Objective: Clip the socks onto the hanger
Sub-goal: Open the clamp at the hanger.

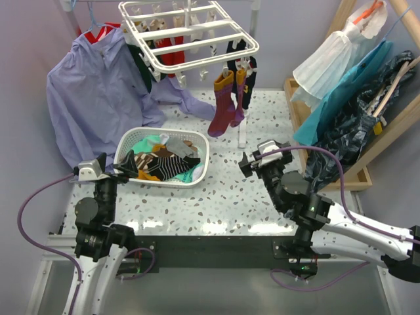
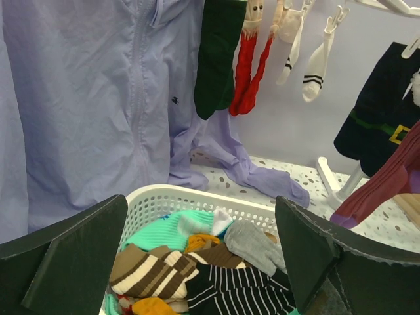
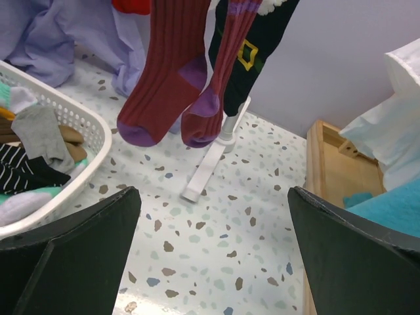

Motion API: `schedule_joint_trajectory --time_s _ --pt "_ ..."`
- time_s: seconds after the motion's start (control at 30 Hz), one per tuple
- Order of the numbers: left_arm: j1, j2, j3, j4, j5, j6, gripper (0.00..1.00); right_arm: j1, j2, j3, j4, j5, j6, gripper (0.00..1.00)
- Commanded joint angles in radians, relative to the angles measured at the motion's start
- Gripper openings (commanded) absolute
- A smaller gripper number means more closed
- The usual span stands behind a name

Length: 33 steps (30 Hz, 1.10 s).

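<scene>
Your left pincer point(image 1: 118, 169) gapes wide and empty just left of the basket point(image 1: 168, 133); your right pincer point(image 1: 247, 164), equally wide and empty, sits right of it. Socks point(image 1: 161, 164) fill the basket; the hanger point(image 1: 190, 34) hangs beyond.

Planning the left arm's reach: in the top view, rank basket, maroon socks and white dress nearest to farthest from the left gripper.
1. The basket, just right of the left gripper.
2. The maroon socks, hanging mid-table beyond the basket.
3. The white dress, far right corner.
</scene>
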Motion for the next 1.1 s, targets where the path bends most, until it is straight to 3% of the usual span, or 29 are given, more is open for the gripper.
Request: schedule_joint_trajectory --time_s 0.0,0.23,0.6,1.03,1.07 --pt "0.002 -0.012 -0.007 0.055 0.011 -0.013 1.0 0.0 0.002 0.073 0.023 -0.03 0.027 0.99" --pt "0.002 -0.012 -0.008 0.06 0.028 -0.016 1.0 0.0 0.076 0.148 -0.017 -0.139 0.077 0.99" --pt "0.002 -0.01 -0.008 0.066 0.078 -0.013 1.0 -0.004 0.318 0.496 -0.155 -0.297 0.151 0.99" --pt "0.001 0.099 0.025 0.044 0.206 -0.042 1.0 -0.24 0.577 0.908 -0.244 -0.525 0.238 0.98" --pt "0.001 0.112 0.034 0.043 0.234 -0.043 1.0 -0.256 0.597 0.919 -0.241 -0.548 0.255 0.93"
